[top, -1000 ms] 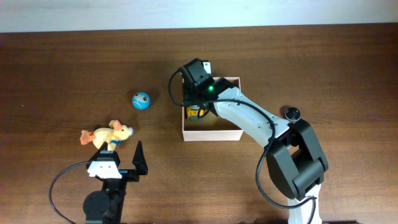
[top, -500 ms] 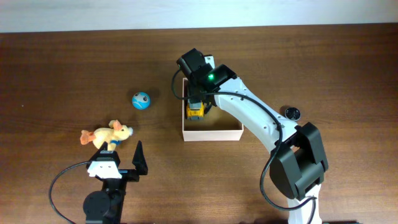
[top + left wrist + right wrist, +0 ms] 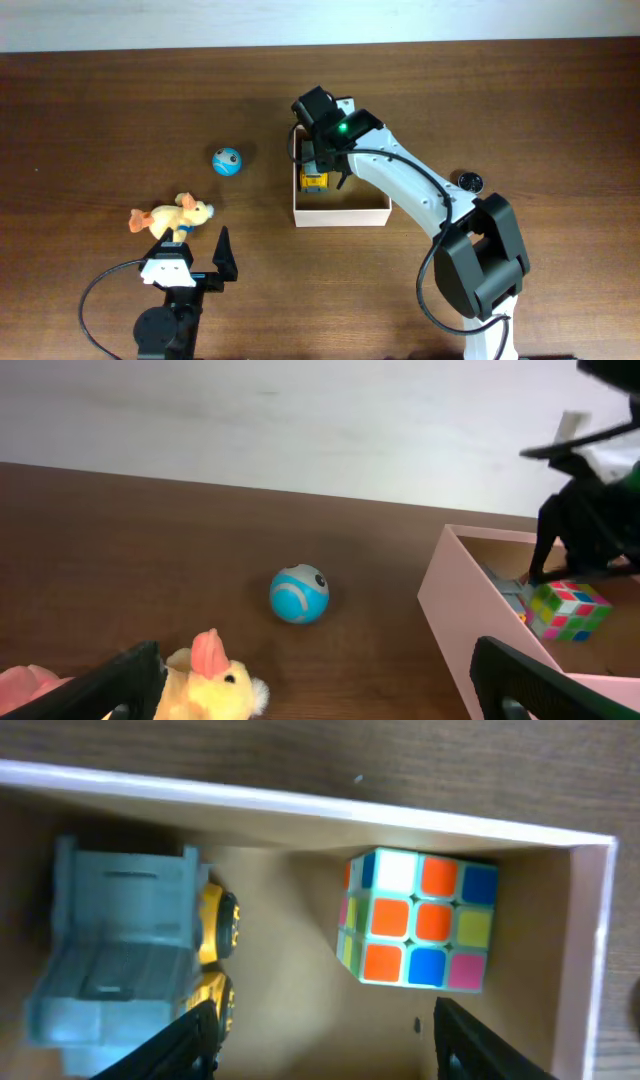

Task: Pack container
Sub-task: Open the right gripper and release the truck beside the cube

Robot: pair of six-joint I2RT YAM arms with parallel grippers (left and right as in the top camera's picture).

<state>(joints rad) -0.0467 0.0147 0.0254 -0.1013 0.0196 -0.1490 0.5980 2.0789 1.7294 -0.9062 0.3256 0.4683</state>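
The container (image 3: 365, 200) is a square white box with a tan inside, right of the table's middle. A grey and yellow toy truck (image 3: 130, 960) and a colour cube (image 3: 415, 920) lie on its floor, near the white wall (image 3: 300, 810). My right gripper (image 3: 335, 1040) hangs open over the box floor between them, holding nothing, and from above my right gripper (image 3: 322, 168) hovers at the truck (image 3: 315, 181). Near the front edge my left gripper (image 3: 195, 255) stands wide open and empty in front of a yellow plush toy (image 3: 172, 217). A blue ball (image 3: 227, 160) lies left of the box.
The left wrist view looks past the plush toy (image 3: 205, 680) to the blue ball (image 3: 298, 595) and the box wall (image 3: 455, 600), with the cube (image 3: 570, 610) inside under the dark right arm (image 3: 590, 520). A small black round object (image 3: 470, 181) sits right of the box.
My right gripper has opened wider and drawn slightly back over the box, leaving the truck lying on the floor. The left arm, the plush toy and the ball have not moved.
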